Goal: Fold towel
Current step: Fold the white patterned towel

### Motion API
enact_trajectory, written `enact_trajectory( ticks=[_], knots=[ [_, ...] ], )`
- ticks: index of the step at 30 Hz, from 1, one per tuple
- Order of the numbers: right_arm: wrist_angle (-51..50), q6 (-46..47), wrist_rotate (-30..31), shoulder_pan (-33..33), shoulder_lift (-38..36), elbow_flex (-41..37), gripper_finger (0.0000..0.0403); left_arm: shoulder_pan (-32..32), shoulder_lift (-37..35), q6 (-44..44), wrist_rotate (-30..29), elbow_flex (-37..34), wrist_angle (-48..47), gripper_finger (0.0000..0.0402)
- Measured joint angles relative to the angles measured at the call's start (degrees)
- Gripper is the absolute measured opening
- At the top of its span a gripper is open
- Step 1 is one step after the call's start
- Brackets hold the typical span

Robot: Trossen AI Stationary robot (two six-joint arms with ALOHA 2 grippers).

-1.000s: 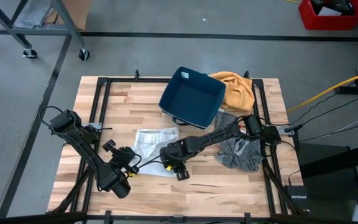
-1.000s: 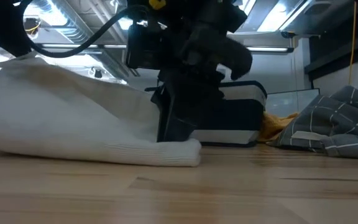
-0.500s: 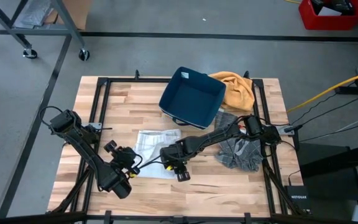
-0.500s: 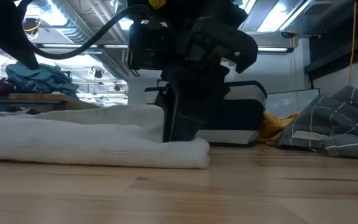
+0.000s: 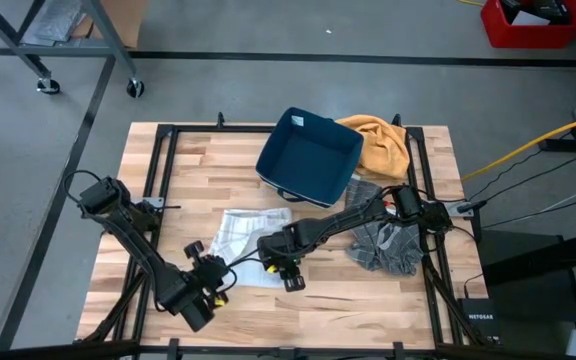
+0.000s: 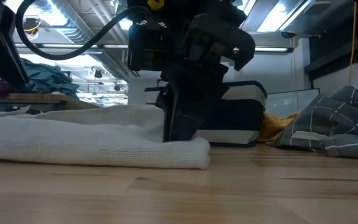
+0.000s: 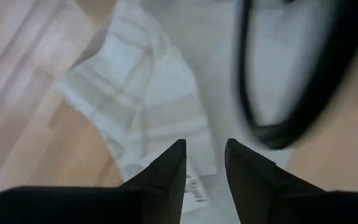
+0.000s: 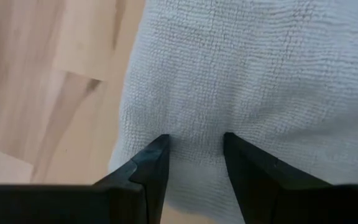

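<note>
The white towel (image 5: 251, 234) lies flat and folded on the wooden table near its middle, also seen in the low view (image 6: 92, 144). My right gripper (image 5: 286, 264) stands on the towel's near right corner, pointing steeply down, its fingers apart (image 8: 194, 142). My left gripper (image 5: 210, 274) hovers off the towel's near left corner, open, with nothing between its fingers (image 7: 205, 150); the towel (image 7: 145, 106) lies below and beyond its fingertips. My right gripper rests both fingertips (image 8: 157, 149) on the towel's top layer close to its folded corner (image 8: 166, 112). The fingers come from above, slanting down, and stand apart with flat cloth between them. The towel stays flat on the table under them (image 6: 185, 146).
A dark blue bin (image 5: 310, 157) stands behind the towel, with a yellow cloth (image 5: 378, 145) at its right. A grey checked cloth (image 5: 388, 245) lies heaped at the right, under my right arm. A black cable (image 7: 272, 93) runs over the towel near my left gripper.
My left gripper has opened and let go of the towel's left part, which has dropped from a raised slope to lie flat. It has then drawn back toward the table's near edge, sinking and tipping. My right gripper has kept still on the corner.
</note>
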Motion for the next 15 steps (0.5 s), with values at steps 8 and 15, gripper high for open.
enact_trajectory(
  ticks=[8, 15],
  knots=[
    [0.1, 0.0, -0.4, 0.1, 0.0, 0.0, 0.0159, 1.0, 0.0, -3.5, -0.7, -5.0, 4.3, 0.0101],
    [3.8, 3.2, -0.7, 0.1, 0.1, -0.1, 0.0159, 1.8, 0.0, 4.5, -3.4, -7.6, 12.4, 0.0099]
  ],
)
